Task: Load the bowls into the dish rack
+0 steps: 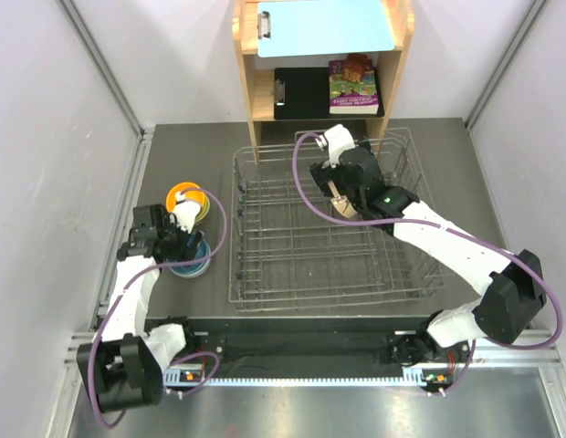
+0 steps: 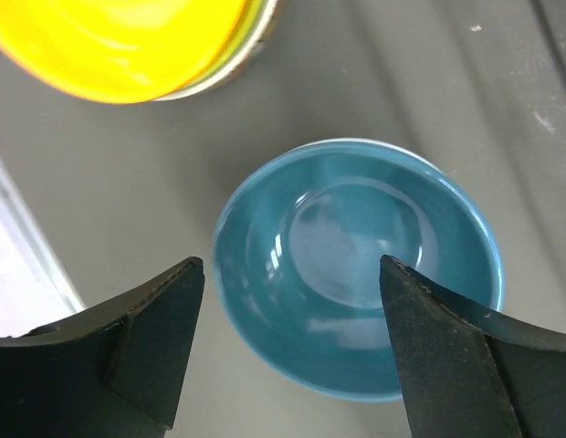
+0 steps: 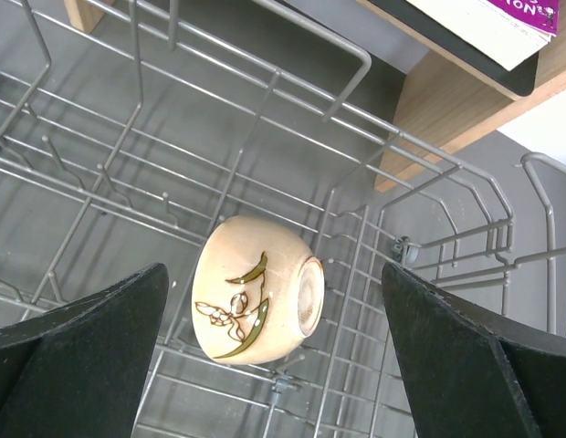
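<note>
A blue bowl (image 2: 356,265) stands upright on the table left of the dish rack (image 1: 329,274). My left gripper (image 2: 290,269) hangs open just over it, one finger (image 2: 438,347) above the bowl's inside, the other outside its rim. From above, this gripper (image 1: 185,242) covers part of the blue bowl (image 1: 193,263). An orange bowl (image 1: 183,197) tops a stack beyond it, with a lime green rim (image 2: 251,36) beneath. A beige bowl (image 3: 256,301) with a leaf pattern lies on its side in the dish rack (image 3: 265,164). Open and holding nothing, my right gripper (image 3: 274,274) hovers over that bowl.
A wooden shelf unit (image 1: 256,91) stands behind the rack, holding a light blue clipboard (image 1: 324,26), a black clipboard (image 1: 301,91) and a book (image 1: 353,84). White walls close in the table on the left and right. The rack's prongs and raised sides surround the beige bowl.
</note>
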Robot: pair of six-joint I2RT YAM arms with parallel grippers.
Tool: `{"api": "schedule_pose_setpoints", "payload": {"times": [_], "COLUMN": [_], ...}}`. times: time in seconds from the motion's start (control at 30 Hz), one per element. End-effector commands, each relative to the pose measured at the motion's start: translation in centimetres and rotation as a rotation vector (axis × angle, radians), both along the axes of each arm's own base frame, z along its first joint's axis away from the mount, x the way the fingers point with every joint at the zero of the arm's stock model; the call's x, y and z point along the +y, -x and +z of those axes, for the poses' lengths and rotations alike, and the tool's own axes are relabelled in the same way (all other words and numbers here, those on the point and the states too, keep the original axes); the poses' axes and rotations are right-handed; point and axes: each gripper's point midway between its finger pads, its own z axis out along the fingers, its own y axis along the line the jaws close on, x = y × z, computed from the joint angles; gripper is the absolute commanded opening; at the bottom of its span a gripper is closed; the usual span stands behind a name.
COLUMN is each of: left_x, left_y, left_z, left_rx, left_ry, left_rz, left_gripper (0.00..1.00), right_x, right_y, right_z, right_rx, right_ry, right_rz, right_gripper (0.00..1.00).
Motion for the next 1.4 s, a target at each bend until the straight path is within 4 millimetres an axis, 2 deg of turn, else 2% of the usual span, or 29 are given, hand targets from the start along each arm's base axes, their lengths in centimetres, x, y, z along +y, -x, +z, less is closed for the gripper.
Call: {"api": "schedule_pose_setpoints", "payload": {"times": [0.0, 0.23, 0.3, 0.33, 0.57, 0.7, 0.77, 0.9, 0.97, 1.0, 1.07, 1.1, 1.17, 1.2, 1.37], "left_x": [-0.4, -0.1, 0.1, 0.2, 0.7, 1.0, 1.3, 1.2, 1.2, 1.2, 1.2, 1.1, 1.1, 1.2, 1.0], "left_y": [-2.2, -2.9, -3.0, -3.0, -3.5, -3.8, -4.0, -4.5, -4.5, -4.6, -4.7, -4.7, -4.7, -4.8, -4.8], "left_z": [1.1, 0.2, 0.2, 0.2, 0.6, 0.2, 0.1, -0.2, -0.3, -0.1, 0.0, 0.1, 0.3, 0.6, 1.9], "left_rx": [-0.049, -0.005, -0.004, -0.005, -0.024, -0.017, -0.021, -0.015, -0.009, -0.011, -0.012, -0.011, -0.014, -0.021, -0.042], "left_ry": [0.006, 0.012, 0.013, 0.013, 0.006, -0.001, -0.003, 0.01, 0.019, 0.023, 0.027, 0.031, 0.033, 0.03, 0.035], "left_rz": [-0.082, -0.098, -0.094, -0.089, -0.08, -0.074, -0.065, -0.082, -0.086, -0.086, -0.084, -0.086, -0.082, -0.081, -0.081], "left_gripper": [0.8, 0.68, 0.67, 0.62, 0.55, 0.55, 0.59, 0.57, 0.51, 0.39, 0.26, 0.14, 0.04, 0.0, 0.0], "right_x": [0.5, 0.6, 0.6, 0.7, 1.0, 1.1, 1.0, 1.0, 1.0, 1.0, 1.0, 1.1, 1.0, 1.1, 1.1], "right_y": [0.4, 0.4, 0.2, 0.2, 0.1, 0.1, 0.1, 0.1, 0.1, 0.1, 0.1, 0.2, 0.1, 0.1, 0.0], "right_z": [2.3, 2.2, 2.1, 2.2, 1.9, 1.9, 1.9, 1.7, 1.8, 1.8, 1.8, 1.7, 1.8, 1.7, 1.7], "right_rx": [-0.055, -0.052, -0.05, -0.051, -0.039, -0.039, -0.039, -0.036, -0.038, -0.037, -0.037, -0.036, -0.037, -0.035, -0.035], "right_ry": [-0.043, -0.043, -0.039, -0.04, -0.041, -0.041, -0.043, -0.038, -0.042, -0.039, -0.04, -0.039, -0.04, -0.038, -0.04], "right_rz": [0.026, 0.026, 0.024, 0.026, 0.03, 0.032, 0.031, 0.032, 0.031, 0.032, 0.033, 0.035, 0.033, 0.033, 0.034], "right_gripper": [1.0, 0.99, 0.99, 0.99, 0.99, 0.99, 0.99, 0.99, 0.99, 0.99, 0.99, 0.99, 0.98, 0.98, 0.98]}}
